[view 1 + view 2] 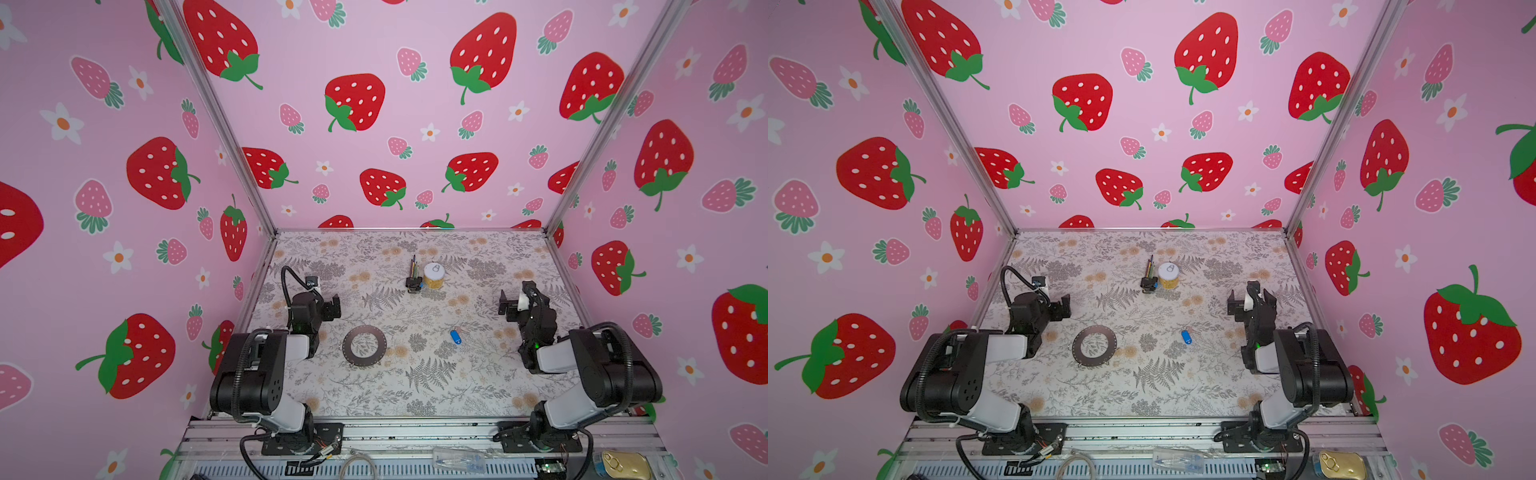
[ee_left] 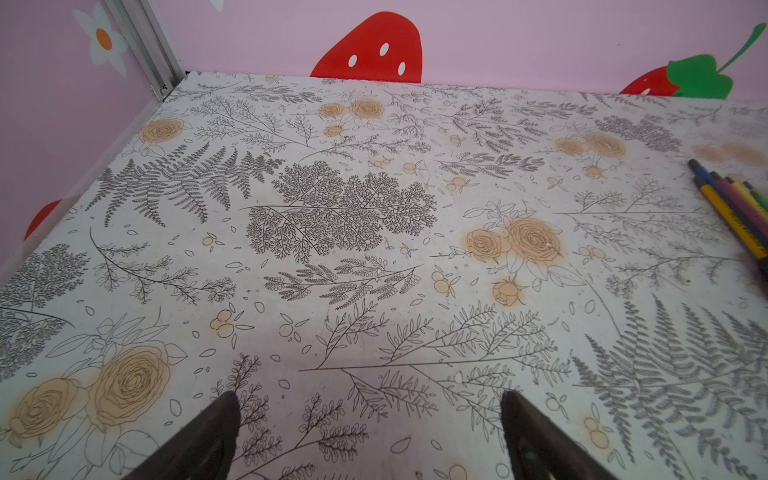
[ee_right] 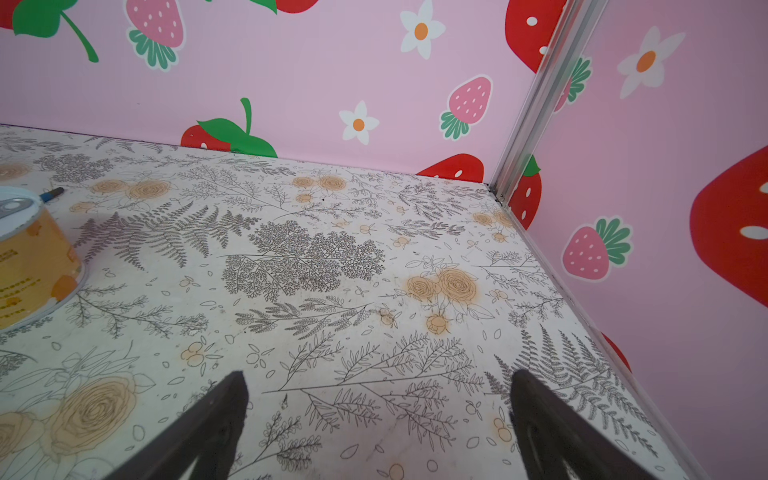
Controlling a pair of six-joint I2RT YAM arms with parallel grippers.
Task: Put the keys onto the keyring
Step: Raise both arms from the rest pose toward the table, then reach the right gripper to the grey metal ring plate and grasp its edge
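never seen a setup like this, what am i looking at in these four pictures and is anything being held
This is a robot with two arms, a left arm and a right arm, bolted at the near edge of a floral table inside a strawberry-papered booth. Two pictures look down from overhead and are nearly identical. The other two come from a camera on each arm's wrist, looking low across the table.

The left gripper and right gripper are both open and hold nothing.

On the table lie a flat dark grey keyring, a small blue key tag to its right, and further back a yellow can beside a black clip of coloured pencils.
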